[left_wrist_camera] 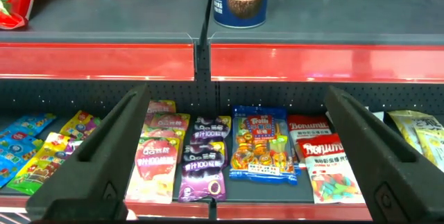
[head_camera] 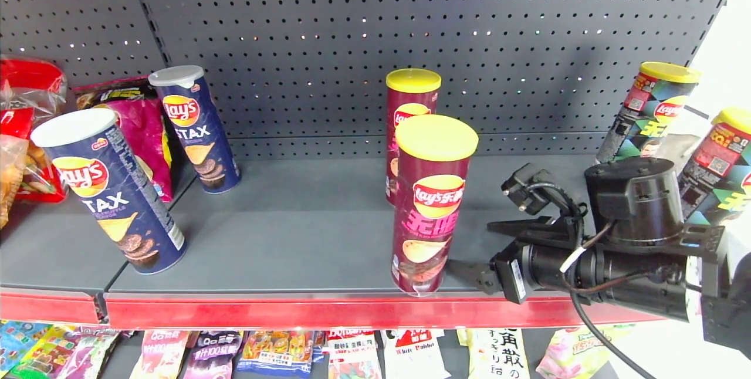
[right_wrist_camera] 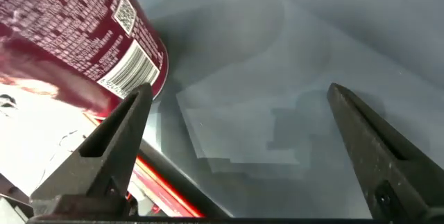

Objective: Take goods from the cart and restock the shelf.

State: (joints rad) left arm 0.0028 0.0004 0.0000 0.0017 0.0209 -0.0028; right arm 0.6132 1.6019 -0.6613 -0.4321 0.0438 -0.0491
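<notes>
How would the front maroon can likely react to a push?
Probably tips easily: the front maroon can is tall and narrow, standing near the shelf's red lip. Once down, its round wall would likely roll. It looks stiff, not floppy.

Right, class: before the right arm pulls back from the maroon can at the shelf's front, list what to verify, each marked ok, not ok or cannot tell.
1. Right tool open: ok.
2. Front maroon can upright on the shelf: ok.
3. Right tool clear of the can: cannot tell, it sits close by the base.
4. Can set well back from the red edge: not ok, it stands right at it.
5. Left tool open, holding nothing: ok.
</notes>
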